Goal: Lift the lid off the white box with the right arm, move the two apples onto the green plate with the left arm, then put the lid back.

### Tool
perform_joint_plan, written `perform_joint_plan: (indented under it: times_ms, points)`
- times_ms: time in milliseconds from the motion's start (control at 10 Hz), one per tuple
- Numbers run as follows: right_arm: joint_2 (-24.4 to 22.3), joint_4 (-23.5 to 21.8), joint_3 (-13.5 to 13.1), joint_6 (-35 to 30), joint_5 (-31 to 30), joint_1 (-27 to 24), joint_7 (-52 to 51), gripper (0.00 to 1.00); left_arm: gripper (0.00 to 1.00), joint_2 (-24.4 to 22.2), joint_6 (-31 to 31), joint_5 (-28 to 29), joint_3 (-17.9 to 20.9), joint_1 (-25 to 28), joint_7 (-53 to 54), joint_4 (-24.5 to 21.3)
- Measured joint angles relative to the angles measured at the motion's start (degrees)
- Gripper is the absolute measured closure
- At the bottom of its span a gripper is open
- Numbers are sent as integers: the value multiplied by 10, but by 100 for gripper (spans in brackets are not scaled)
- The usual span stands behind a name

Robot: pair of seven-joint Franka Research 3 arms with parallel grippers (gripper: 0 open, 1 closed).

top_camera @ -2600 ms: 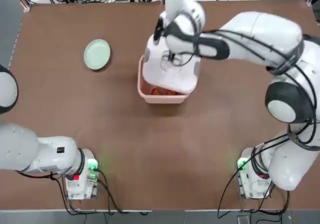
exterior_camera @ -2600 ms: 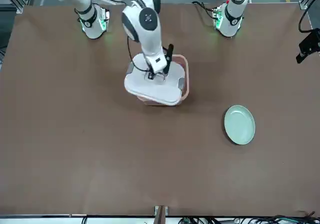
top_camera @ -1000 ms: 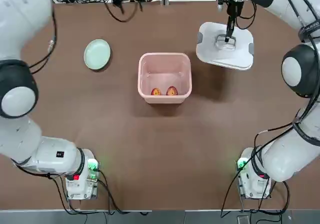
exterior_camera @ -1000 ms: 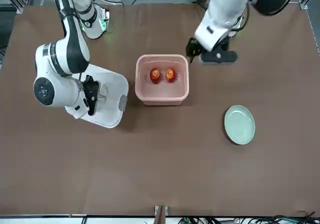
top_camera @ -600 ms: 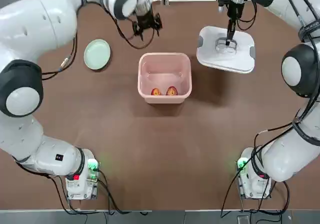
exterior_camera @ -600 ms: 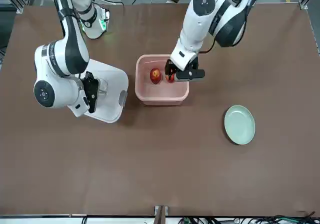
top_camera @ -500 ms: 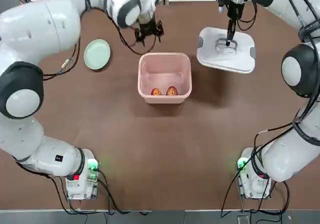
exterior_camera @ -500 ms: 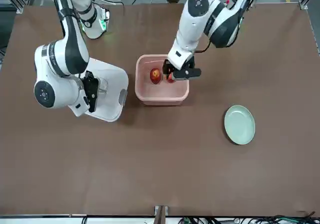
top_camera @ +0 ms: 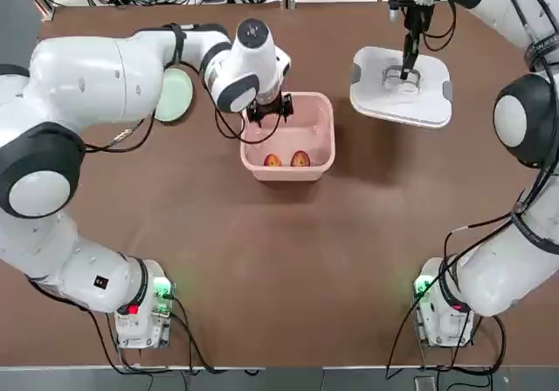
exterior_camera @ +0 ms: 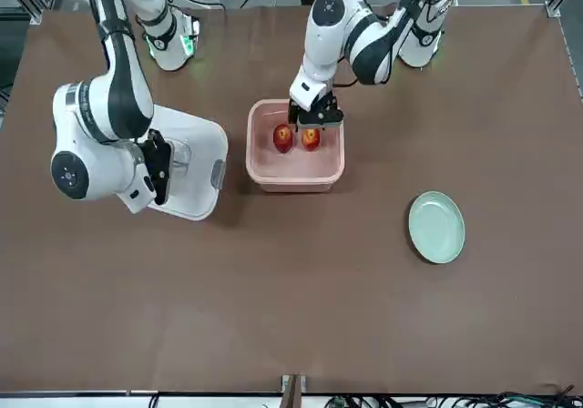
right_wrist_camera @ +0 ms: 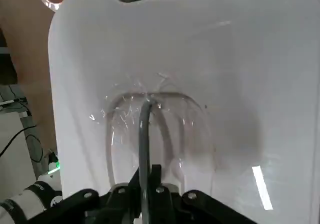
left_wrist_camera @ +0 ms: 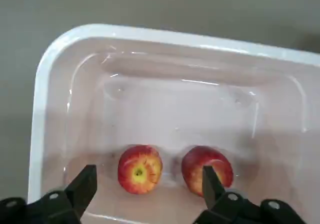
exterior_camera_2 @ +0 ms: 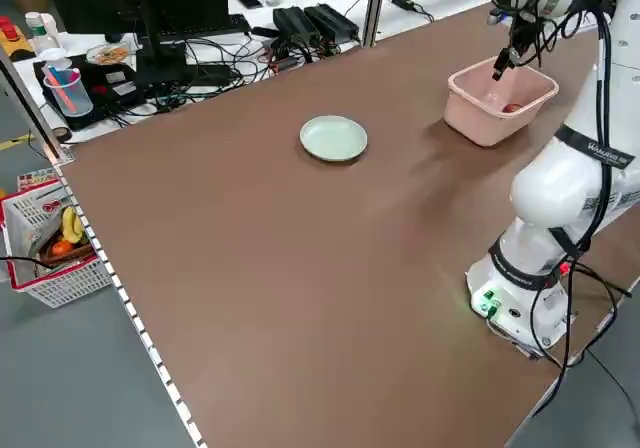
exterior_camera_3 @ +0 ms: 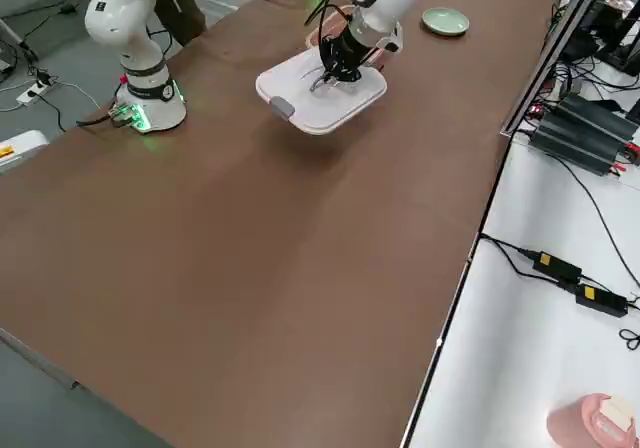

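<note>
- I look over what seems to be a robotics lab: two jointed arms (top_camera: 96,81) (exterior_camera: 96,135) are bolted to one brown table (top_camera: 288,251).
- From my left side view, a white desk (exterior_camera_2: 400,3) beside it carries a black monitor (exterior_camera_2: 150,3) and tangled cables (exterior_camera_2: 235,66).
- My right side view gives me the same white worktop (exterior_camera_3: 520,358) with black adapters (exterior_camera_3: 600,300) on it.
- I see plain grey floor (exterior_camera_2: 90,368) and metal framing (exterior_camera_2: 374,6) around the table.
</note>
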Motion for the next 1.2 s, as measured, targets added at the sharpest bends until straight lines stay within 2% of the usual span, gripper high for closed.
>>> perform_joint_plan:
  times_ms: [400, 700, 800, 1200]
  points:
    - [0, 0, -2, -3, 0, -4, -6, 93, 9, 29, 51, 23, 0, -12, -37, -48]
    - [0, 0, 0, -2, 0, -4, -7, 93, 8, 95, 68, 167, 1, -14, -154, -50]
    - [0, 0, 1, -2, 0, -4, -7, 93, 8, 115, 72, 195, 1, -14, -183, -49]
    - [0, -2, 1, -12, 1, -4, -7, 93, 7, 131, 78, 203, -6, -14, -197, -46]
